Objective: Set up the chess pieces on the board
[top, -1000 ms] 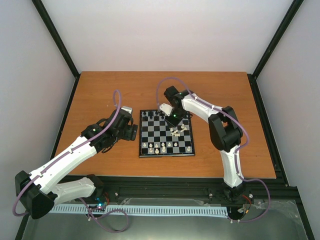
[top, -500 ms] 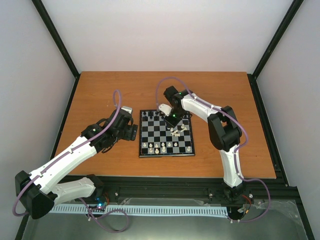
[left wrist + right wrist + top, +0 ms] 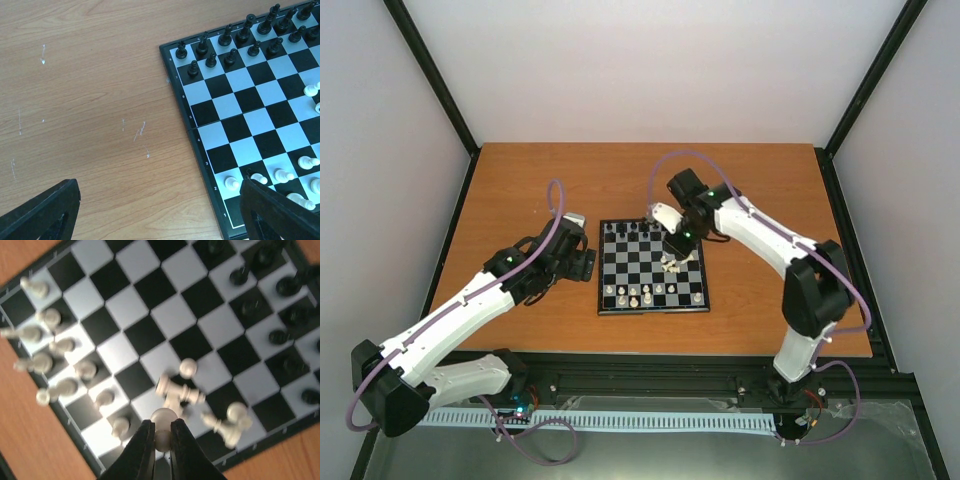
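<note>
Right gripper (image 3: 161,436) pinches a cream-white piece (image 3: 164,418) over toppled pieces (image 3: 180,390) on the board (image 3: 172,315), left gripper (image 3: 160,217) agape; a slip or low swing could scatter neighbours.

Place: a robot lab test cell, and everything around the two pincers said so.
Walls: bare white panels (image 3: 650,70) closed in three sides, well beyond the right gripper (image 3: 671,258).
Frame: black struts (image 3: 428,75) ran up the corners, far behind it.
Table: a plain wood-grain top (image 3: 760,180) lay under the left gripper (image 3: 588,262), with pale scuffs just ahead of it.
Mounting: a black metal rail (image 3: 650,375) carried both bases, well back of the pincers.
Wiring: purple cables (image 3: 556,200) looped along the white arms (image 3: 760,228), just behind each gripper.
</note>
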You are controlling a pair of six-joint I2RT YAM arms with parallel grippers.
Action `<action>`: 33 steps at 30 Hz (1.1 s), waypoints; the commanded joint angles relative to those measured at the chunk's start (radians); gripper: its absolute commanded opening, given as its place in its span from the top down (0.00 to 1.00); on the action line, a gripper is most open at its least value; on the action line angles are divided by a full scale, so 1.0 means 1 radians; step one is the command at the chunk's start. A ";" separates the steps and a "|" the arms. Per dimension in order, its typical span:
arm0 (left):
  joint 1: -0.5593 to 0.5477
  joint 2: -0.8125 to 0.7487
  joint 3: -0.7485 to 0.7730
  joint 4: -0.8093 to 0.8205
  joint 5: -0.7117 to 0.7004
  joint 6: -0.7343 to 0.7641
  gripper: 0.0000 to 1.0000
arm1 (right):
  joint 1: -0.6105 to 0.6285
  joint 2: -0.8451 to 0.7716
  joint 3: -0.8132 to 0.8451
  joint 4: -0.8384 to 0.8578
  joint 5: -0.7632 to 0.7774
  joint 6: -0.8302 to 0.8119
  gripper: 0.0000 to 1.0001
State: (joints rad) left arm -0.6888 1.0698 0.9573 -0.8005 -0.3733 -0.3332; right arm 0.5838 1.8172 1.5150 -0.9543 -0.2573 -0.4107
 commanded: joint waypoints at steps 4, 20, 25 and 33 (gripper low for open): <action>0.009 -0.006 0.008 0.001 -0.006 0.014 0.11 | -0.004 -0.194 -0.264 0.012 0.067 -0.071 0.91; 0.009 0.007 0.007 0.001 -0.004 0.015 0.11 | -0.002 -0.222 -0.419 0.097 0.046 -0.079 0.90; 0.009 0.007 0.007 0.001 -0.005 0.016 0.11 | -0.003 -0.191 -0.412 0.112 0.036 -0.083 0.90; 0.010 0.007 0.007 0.001 -0.002 0.014 0.11 | -0.001 -0.132 -0.412 0.155 0.010 -0.077 0.90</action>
State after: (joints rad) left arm -0.6888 1.0737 0.9573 -0.8009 -0.3733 -0.3332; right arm 0.5831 1.6585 1.0966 -0.8364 -0.2249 -0.4828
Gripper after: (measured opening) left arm 0.890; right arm 0.104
